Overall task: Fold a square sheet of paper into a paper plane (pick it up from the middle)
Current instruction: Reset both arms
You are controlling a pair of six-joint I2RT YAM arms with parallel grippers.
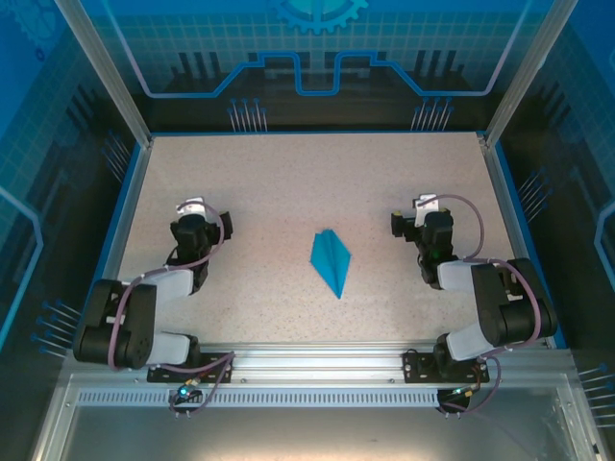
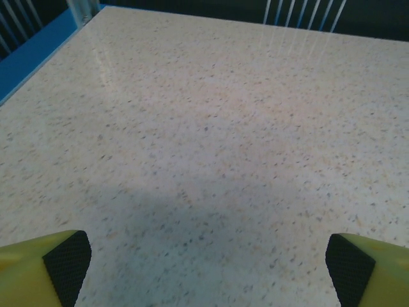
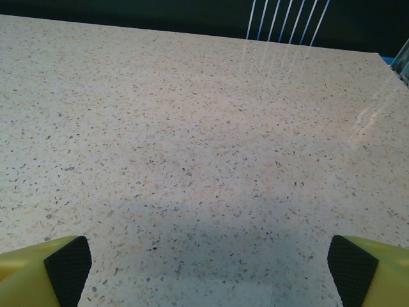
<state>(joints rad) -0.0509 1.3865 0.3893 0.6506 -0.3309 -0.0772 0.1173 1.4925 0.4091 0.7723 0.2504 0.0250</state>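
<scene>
One plane (image 1: 330, 261) lies to the right of the left gripper (image 2: 208, 263) and to the left of the right gripper (image 3: 211, 265). There are two arms, the left arm (image 1: 144, 307) and the right arm (image 1: 492, 305), on one table (image 1: 288, 178). Each gripper has two fingers (image 2: 25, 272), which makes four black pads (image 3: 67, 265). Ahead of each gripper stands one cluster of rods (image 1: 245, 115), perhaps five in each.

speckled beige desk (image 1: 259, 192), blue trim (image 1: 122, 221) round its edges, techy blue gear backdrop (image 1: 317, 38) behind, silver rail (image 1: 307, 357) up front
</scene>
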